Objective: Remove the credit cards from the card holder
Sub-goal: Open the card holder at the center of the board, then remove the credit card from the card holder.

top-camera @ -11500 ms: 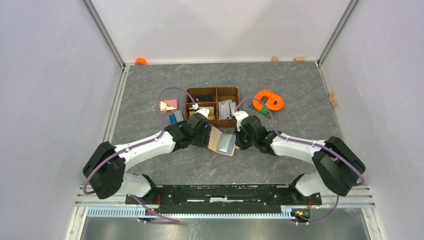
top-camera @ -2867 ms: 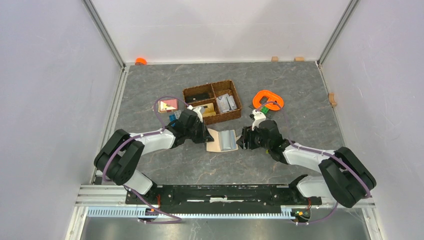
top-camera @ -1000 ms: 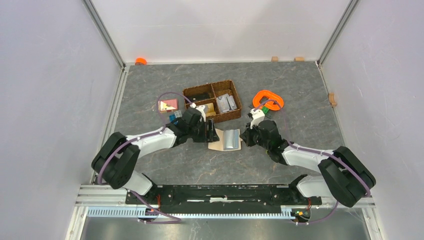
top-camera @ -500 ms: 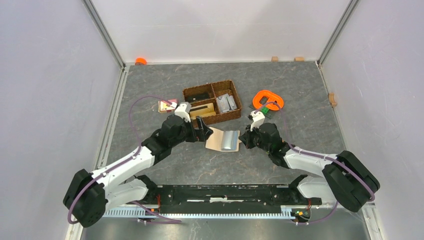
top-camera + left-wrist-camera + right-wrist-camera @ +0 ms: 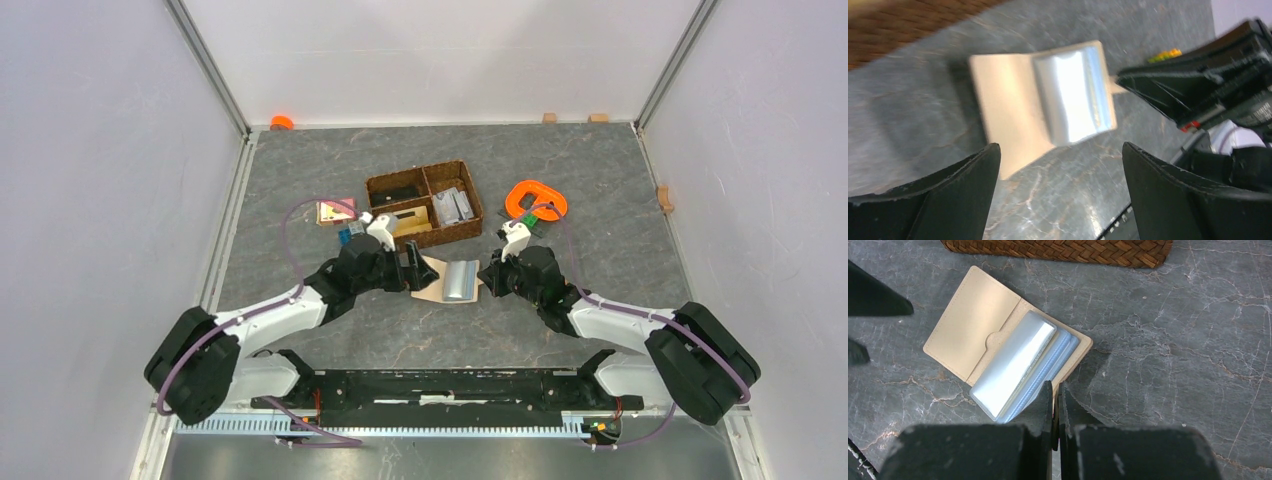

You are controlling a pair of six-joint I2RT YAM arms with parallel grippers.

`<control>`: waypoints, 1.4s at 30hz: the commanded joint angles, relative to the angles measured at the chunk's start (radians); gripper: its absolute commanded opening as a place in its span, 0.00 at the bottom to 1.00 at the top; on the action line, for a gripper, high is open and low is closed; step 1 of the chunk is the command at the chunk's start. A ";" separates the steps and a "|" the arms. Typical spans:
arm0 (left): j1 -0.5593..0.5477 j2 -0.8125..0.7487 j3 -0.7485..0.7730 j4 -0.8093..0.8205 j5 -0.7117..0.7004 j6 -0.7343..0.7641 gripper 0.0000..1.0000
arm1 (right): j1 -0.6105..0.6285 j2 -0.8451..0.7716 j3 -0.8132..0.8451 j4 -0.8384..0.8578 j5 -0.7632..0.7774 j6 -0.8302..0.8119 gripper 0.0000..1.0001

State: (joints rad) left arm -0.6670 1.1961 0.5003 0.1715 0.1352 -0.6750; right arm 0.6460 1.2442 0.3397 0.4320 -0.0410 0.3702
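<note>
The card holder (image 5: 447, 279) lies open on the desk (image 5: 600, 180), just in front of the basket (image 5: 1058, 250) and right between the two arms. The left gripper (image 5: 420, 268) hangs by the beige flap side, jaws spread wide, nothing in them. The right gripper (image 5: 1054, 387) is pinched tight on the holder's beige tab, at the holder's right edge, where the clear sleeves (image 5: 1015, 365) fan out.

As I read it, right pins and left picks. The right grip should stay on the beige tab, not the sleeves, so the holder can't slide or fold shut. The left should come in low, narrow its jaws and take one card edge only, drawing it along the sleeve's mouth. No card edge shows clearly, so lifting the top sleeve may come first.
</note>
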 commanded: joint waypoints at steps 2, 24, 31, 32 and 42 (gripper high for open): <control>-0.076 0.062 0.076 0.117 0.127 0.042 0.98 | 0.014 -0.009 0.010 0.046 -0.026 0.002 0.00; -0.237 0.505 0.494 -0.461 -0.336 0.180 0.90 | 0.046 -0.017 0.024 0.013 0.023 -0.019 0.00; -0.231 0.568 0.547 -0.528 -0.371 0.164 0.63 | 0.046 -0.025 0.023 0.007 0.033 -0.018 0.00; -0.226 0.560 0.541 -0.531 -0.384 0.156 0.63 | 0.046 -0.028 0.022 0.005 0.035 -0.020 0.00; -0.102 0.432 0.430 -0.500 -0.418 0.099 0.64 | 0.046 -0.043 0.021 -0.004 0.035 -0.020 0.00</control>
State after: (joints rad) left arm -0.8219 1.6882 0.9653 -0.3210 -0.2405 -0.5362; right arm 0.6872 1.2259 0.3397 0.4015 -0.0177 0.3614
